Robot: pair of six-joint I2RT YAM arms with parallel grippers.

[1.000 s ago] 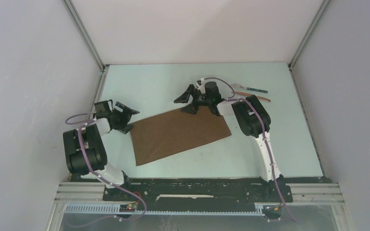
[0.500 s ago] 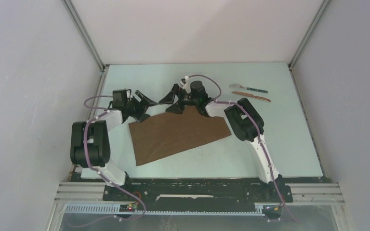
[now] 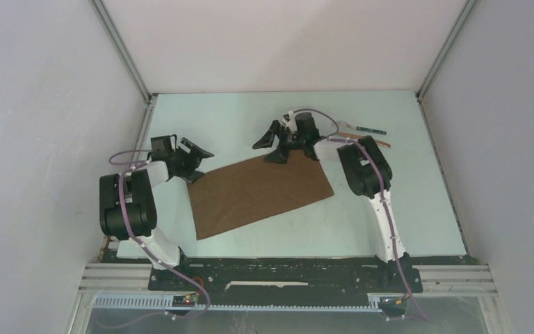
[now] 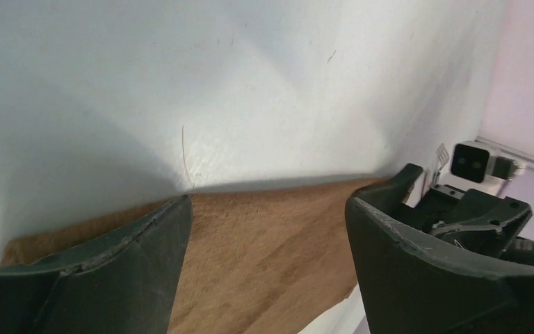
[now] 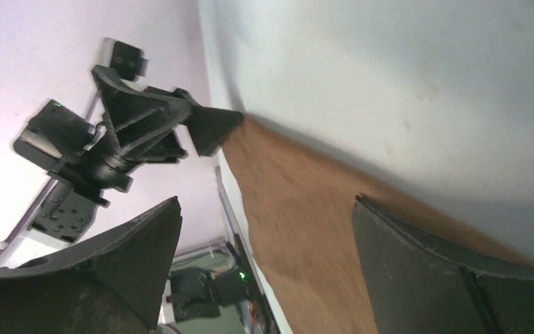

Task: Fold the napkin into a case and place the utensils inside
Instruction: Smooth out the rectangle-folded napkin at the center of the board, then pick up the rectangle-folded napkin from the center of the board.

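The dark-brown napkin (image 3: pixel 261 195) lies flat and unfolded on the table, tilted, its far edge rising to the right. My left gripper (image 3: pixel 198 163) hovers open at the napkin's far left corner. In the left wrist view the cloth (image 4: pixel 271 264) fills the gap between my spread fingers (image 4: pixel 111 271). My right gripper (image 3: pixel 271 147) stands open over the far edge, near the far right corner. In the right wrist view the cloth (image 5: pixel 306 223) runs between its fingers (image 5: pixel 445 278). The utensils lie at the back right: a teal-handled piece (image 3: pixel 370 130) and a reddish-brown knife (image 3: pixel 382 142), partly hidden by the right arm.
White walls with metal corner posts (image 3: pixel 122 52) enclose the table on three sides. The black base rail (image 3: pixel 285 275) runs along the near edge. The right arm's cable (image 3: pixel 320 118) loops above its wrist, close to the utensils.
Over the last half second the left gripper drew back left to the napkin's far left corner. The right gripper shifted right along the far edge. Both stayed open; the napkin lies as before.
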